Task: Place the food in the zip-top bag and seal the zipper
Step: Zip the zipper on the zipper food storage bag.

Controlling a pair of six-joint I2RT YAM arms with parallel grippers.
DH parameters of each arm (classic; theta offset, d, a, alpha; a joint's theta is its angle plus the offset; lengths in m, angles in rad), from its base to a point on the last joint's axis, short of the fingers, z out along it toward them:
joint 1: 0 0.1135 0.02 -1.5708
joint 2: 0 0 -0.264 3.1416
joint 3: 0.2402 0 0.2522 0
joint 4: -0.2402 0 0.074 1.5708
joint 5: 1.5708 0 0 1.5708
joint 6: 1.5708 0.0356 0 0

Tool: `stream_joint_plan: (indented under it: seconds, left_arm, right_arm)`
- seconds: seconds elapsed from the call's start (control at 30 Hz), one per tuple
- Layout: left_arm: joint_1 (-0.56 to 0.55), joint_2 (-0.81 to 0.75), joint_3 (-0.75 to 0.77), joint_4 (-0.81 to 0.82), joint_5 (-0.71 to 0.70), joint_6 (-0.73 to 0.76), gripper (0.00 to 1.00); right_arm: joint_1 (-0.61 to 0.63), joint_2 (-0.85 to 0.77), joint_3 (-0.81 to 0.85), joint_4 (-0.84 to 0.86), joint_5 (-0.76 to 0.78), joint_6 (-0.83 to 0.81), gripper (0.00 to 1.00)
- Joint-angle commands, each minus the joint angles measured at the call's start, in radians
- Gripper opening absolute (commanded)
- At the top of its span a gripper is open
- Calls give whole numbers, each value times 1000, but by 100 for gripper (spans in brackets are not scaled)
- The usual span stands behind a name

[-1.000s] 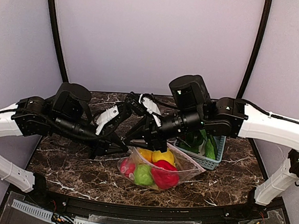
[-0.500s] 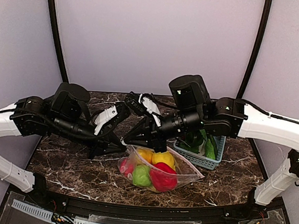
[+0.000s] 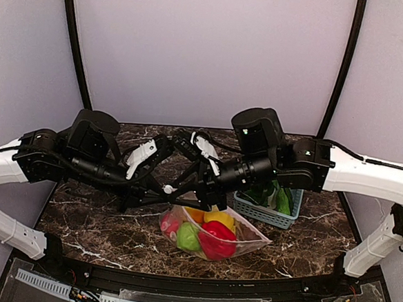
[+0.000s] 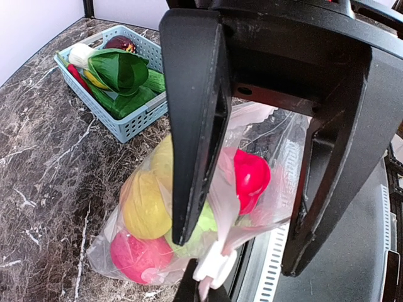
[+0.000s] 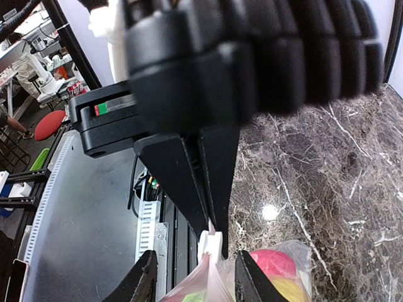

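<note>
Clear plastic with a faint dotted print, the bag point(image 3: 254, 232) sat at the lower middle of the overhead frame. Its belly rested on the dark marbled tabletop point(image 3: 100, 220) and its upper left corner was held up between the two arms. The food looked to be all inside: a red fruit point(image 3: 217, 238), a green apple point(image 3: 187, 237), a yellow pepper point(image 3: 219, 218) and other pieces pressed against the film.

The zipper point(image 4: 203, 290), a thin pinkish strip with a small white tab point(image 5: 210, 242) at its end, was caught at that raised corner. The left arm's fingers point(image 5: 217, 189) were pressed together on it. The right arm's fingers point(image 4: 195, 126) stood spread, one on each side of the bag's mouth just beside that pinch, gripping nothing.

From the pinch the strip's long axis ran toward the right of the overhead frame and slightly downward, ending at the bag's far corner. How much of it was already pressed shut could not be told. The loose run lay away from the left fingers and between the right ones. By my judgement the right arm was the nearer one to close on the strip and draw along it, with the left acting as anchor.

Room for that travel was limited. A light-blue basket point(image 3: 266, 216) of green vegetables point(image 3: 281, 198) stood just beyond the bag's right corner, and the tabletop's near edge lay close below the bag. Bare tabletop showed toward the lower left of the frame.
</note>
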Motion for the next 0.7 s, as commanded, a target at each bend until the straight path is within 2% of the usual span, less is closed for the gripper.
stream_joint_plan:
  seconds: [0.0, 0.3, 0.67]
  left_arm:
    - [17, -47, 14, 69, 34, 0, 1]
    - [18, -34, 20, 69, 76, -2, 1]
    - [20, -25, 22, 68, 98, -5, 1]
  right_arm:
    - [13, -19, -14, 18, 7, 11, 39]
    - [13, 4, 22, 27, 7, -8, 27]
    - [20, 43, 58, 30, 51, -30, 22]
